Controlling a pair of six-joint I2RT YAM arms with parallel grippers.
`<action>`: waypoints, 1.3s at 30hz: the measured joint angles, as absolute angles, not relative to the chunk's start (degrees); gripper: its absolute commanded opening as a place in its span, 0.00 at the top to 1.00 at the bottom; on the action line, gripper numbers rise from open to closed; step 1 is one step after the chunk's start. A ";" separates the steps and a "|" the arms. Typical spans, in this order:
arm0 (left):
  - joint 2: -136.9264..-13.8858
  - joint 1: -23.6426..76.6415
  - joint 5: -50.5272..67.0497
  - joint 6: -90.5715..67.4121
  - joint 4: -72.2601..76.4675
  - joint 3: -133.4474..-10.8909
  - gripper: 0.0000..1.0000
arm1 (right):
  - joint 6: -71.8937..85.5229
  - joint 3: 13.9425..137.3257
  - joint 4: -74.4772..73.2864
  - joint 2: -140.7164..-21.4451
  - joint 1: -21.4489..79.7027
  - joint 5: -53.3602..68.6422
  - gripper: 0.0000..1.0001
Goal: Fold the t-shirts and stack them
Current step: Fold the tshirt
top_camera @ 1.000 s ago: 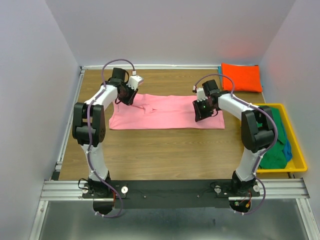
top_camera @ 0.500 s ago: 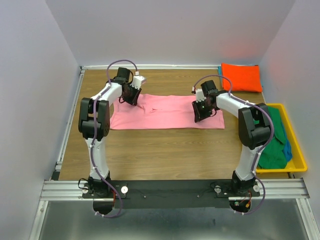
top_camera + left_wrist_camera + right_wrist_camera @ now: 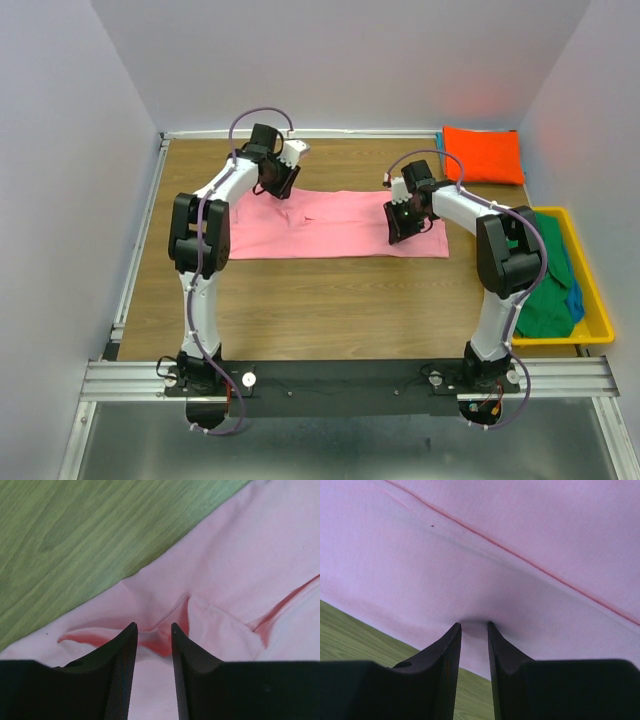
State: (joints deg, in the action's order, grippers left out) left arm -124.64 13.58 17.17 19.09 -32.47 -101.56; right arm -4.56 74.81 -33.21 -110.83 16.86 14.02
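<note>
A pink t-shirt (image 3: 330,228) lies folded into a long band across the middle of the table. My left gripper (image 3: 277,183) is at its far left part, jaws opening at a raised fold of pink cloth (image 3: 165,640); in the left wrist view that ridge lies between the parted fingers. My right gripper (image 3: 398,226) is on the shirt's right part, near its front edge, and in the right wrist view its fingers are parted over the cloth (image 3: 520,525). A folded orange t-shirt (image 3: 483,154) lies at the far right corner.
A yellow bin (image 3: 597,300) stands at the right edge of the table and holds a green shirt (image 3: 548,290) and a blue one (image 3: 575,300). Bare wood table (image 3: 330,300) lies in front of the pink shirt. Walls close in the table on three sides.
My left gripper has moved right and a little away along the shirt's far edge. The right gripper has barely moved.
</note>
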 measured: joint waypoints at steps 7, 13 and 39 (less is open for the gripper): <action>-115.74 11.14 18.06 18.79 -31.44 -91.61 0.53 | -6.11 75.07 -33.41 -110.52 16.45 13.23 0.65; -103.92 9.30 18.33 17.78 -28.80 -80.60 0.52 | -7.73 80.27 -33.95 -110.89 13.82 11.46 0.66; -126.17 7.88 11.33 16.08 -33.17 -98.67 0.75 | -12.05 67.64 -26.55 -106.72 16.01 15.00 0.73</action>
State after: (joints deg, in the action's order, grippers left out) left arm -126.17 7.88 11.33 16.08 -33.17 -98.67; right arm -12.05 67.64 -26.55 -106.72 16.01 15.00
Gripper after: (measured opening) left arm 0.257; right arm 0.268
